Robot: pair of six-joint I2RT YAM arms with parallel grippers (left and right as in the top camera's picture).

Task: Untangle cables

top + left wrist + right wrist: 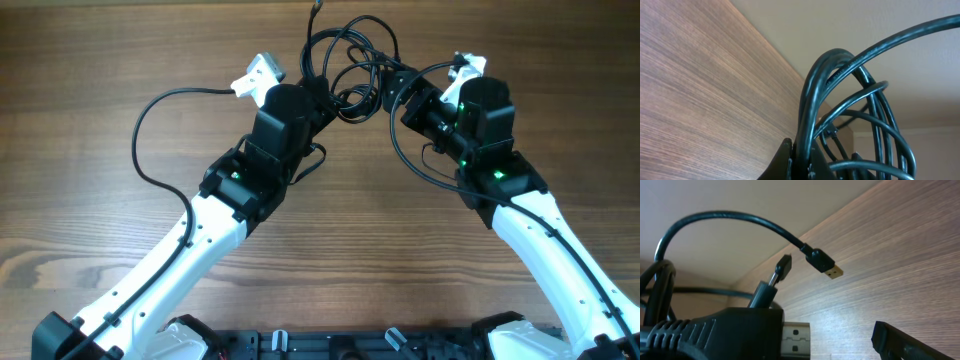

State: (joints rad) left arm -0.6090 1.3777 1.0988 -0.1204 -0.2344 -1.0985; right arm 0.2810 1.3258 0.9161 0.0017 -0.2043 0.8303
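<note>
A tangle of thin black cables (350, 55) is held up above the far middle of the wooden table, between my two grippers. My left gripper (325, 92) is shut on a bundle of cable loops (807, 130), which rise from between its fingers (802, 162). My right gripper (400, 90) is open. A wide black plug with a silver end (795, 339) sits against its left side, with a gap to the right finger (905, 342). A gold-tipped plug (823, 263) and a small black plug (783, 266) hang above the table beyond it.
One cable end (315, 8) sticks out toward the table's far edge. Thicker robot wiring (145, 120) (410, 165) loops out beside the left arm and the right arm. The bare wooden table (100, 220) spreads around both arms.
</note>
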